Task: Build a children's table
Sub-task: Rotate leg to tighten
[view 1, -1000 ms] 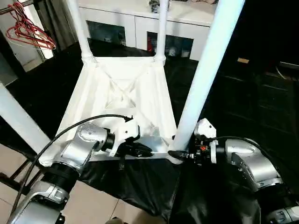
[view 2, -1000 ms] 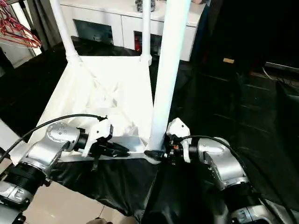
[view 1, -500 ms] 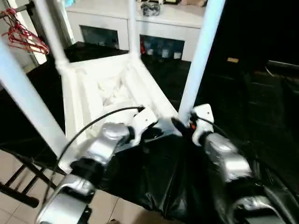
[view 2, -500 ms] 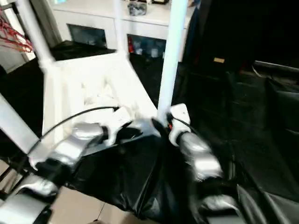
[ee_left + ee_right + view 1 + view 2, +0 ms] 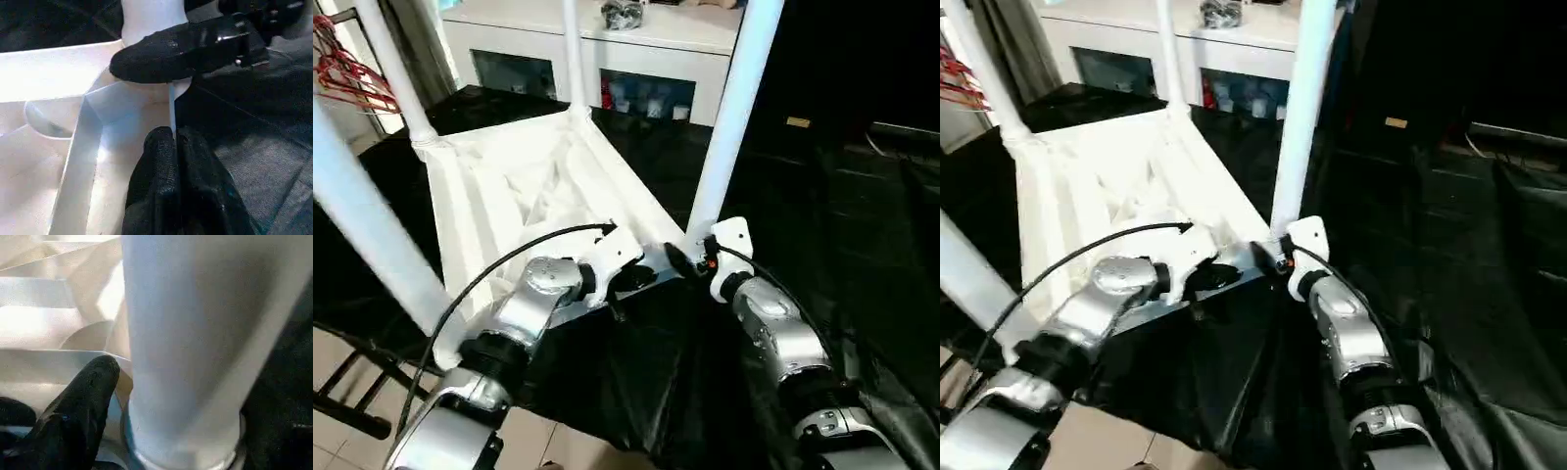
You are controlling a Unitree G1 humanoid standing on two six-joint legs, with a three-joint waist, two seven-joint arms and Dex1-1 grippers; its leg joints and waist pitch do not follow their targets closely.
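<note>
Legs are where you stand furthest along: the white plastic rectangular tabletop [image 5: 524,186] lies upside down on the black sheet [image 5: 646,377], its X-ribbed underside facing up, and all four long round white tube legs stand at its corners — far left leg [image 5: 389,67], far right leg [image 5: 573,54], near left leg [image 5: 357,220], near right leg [image 5: 729,113]. By my reading, what is left is confirming the near right leg is fully home in its round corner socket [image 5: 183,450], then turning the table onto its feet. Your left gripper [image 5: 175,161] has its black fingers pressed together, pinching the thin rim of the tabletop's near edge beside that corner. Your right gripper [image 5: 690,264] sits at the foot of the near right leg with one finger [image 5: 181,49] laid across the tube; its fingers look spread round the leg, though I cannot tell whether they grip it. Behind the far edge stands a white glass-door cabinet [image 5: 636,59], and red wire hangers [image 5: 347,73] hang on a rail beyond the far left corner; both crowd any flip.
</note>
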